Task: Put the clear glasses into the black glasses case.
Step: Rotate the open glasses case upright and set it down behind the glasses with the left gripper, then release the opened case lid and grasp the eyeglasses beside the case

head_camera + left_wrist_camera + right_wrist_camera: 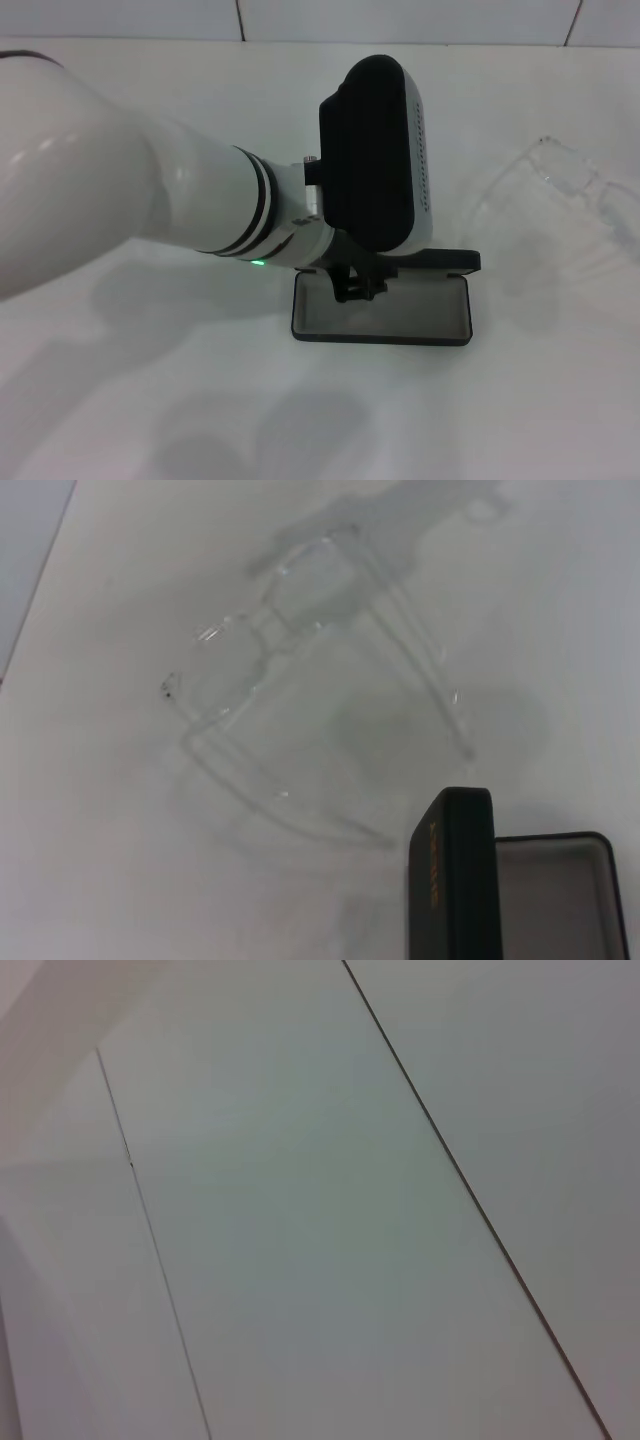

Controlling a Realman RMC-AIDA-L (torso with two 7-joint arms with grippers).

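Note:
The black glasses case (381, 312) lies open on the white table, grey lining up, with its lid (440, 260) raised at the back. My left gripper (360, 284) hangs low over the case's back left part, mostly hidden under the black wrist housing (375, 150). The clear glasses (560, 205) lie on the table to the right of the case and farther back, arms unfolded. In the left wrist view the clear glasses (300, 680) lie beyond the case's upright lid (455, 880) and its grey inside (560, 900). My right gripper is out of view.
The white left arm (120, 190) crosses the left half of the head view. A tiled wall (400, 20) closes off the table's far edge. The right wrist view shows only wall tiles (320, 1210).

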